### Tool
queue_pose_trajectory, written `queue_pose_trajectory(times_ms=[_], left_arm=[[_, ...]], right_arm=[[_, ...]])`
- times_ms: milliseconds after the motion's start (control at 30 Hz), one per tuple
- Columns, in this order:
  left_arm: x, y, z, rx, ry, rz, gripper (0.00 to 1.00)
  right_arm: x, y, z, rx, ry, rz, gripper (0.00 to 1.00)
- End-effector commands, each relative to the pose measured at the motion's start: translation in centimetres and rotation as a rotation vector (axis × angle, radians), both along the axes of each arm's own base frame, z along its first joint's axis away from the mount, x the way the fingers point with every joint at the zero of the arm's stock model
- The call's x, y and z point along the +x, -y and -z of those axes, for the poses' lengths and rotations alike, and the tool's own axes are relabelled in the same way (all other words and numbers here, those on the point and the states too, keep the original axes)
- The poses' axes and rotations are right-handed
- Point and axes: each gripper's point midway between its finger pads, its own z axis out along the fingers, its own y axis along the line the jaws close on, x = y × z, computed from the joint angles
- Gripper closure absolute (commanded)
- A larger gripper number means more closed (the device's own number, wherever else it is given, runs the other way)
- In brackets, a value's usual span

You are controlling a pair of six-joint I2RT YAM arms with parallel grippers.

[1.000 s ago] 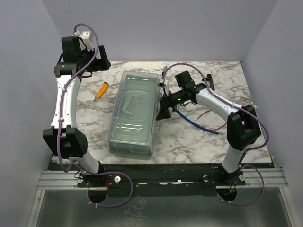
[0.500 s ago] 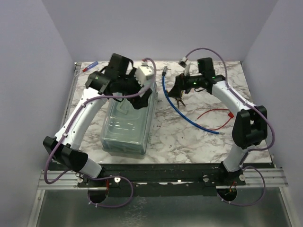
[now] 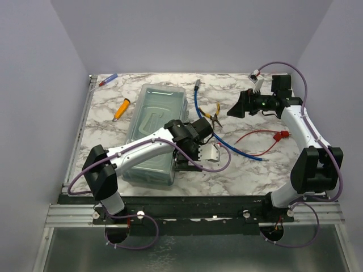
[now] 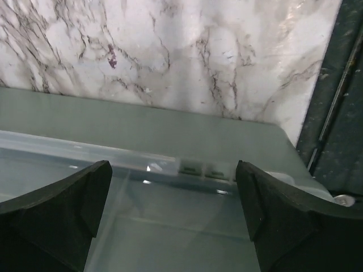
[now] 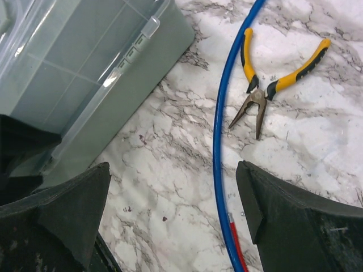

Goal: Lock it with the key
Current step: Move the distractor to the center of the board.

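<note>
L grip open at clear box edge | R grip open nr pliers

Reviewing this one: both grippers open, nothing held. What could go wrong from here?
1. No key or lock shows in any view, so either open gripper may close on the wrong thing.
2. The left gripper hangs over the edge of the clear box; coming down, a finger could clip the rim and shove the box.
3. The right gripper is above the blue cable and pliers; a descent there might snag the cable and drag it.
</note>
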Motion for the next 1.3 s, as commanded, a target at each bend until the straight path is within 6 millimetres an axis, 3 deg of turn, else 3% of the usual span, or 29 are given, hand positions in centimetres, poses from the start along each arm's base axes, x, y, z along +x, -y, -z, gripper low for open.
queue_pose_trajectory(times_ms=[0,300,600,733,867,1033,1133,1267], left_arm=[[4.1,-2.1,1.3,0.101,0.143,-0.042,0.01],[9.5,-8.9,1.4,0.130,0.123,-0.159,0.01],[11.5,-17.0,2.6,0.197,0.140,-0.114,0.01],[12.6,-19.0,2.0,0.142,0.132,-0.166,0.01],[12.8,-17.6,0.8,0.022,0.126,-0.211,0.01],[13.5,-13.2,-1.7,-0.235,0.074,-0.359,0.01],[14.0,-10.5,-3.8,-0.407,0.030,-0.468,0.01],[14.8,-8.2,-6.2,-0.620,0.013,-0.647,0.01]], right_arm=[[-1.8,0.1,0.5,-0.007,-0.040,-0.009,0.00],[-2.1,-0.1,1.0,0.004,-0.066,-0.024,0.00],[-2.4,0.0,1.6,-0.014,-0.075,-0.035,0.00],[-2.5,0.4,2.2,-0.042,-0.077,-0.033,0.00],[-1.8,1.1,3.2,-0.093,-0.092,-0.014,0.00],[-0.4,2.1,4.6,-0.164,-0.130,0.036,0.00],[0.7,1.5,5.0,-0.208,-0.119,0.037,0.00],[2.1,-1.1,5.7,-0.281,-0.104,0.003,0.03]])
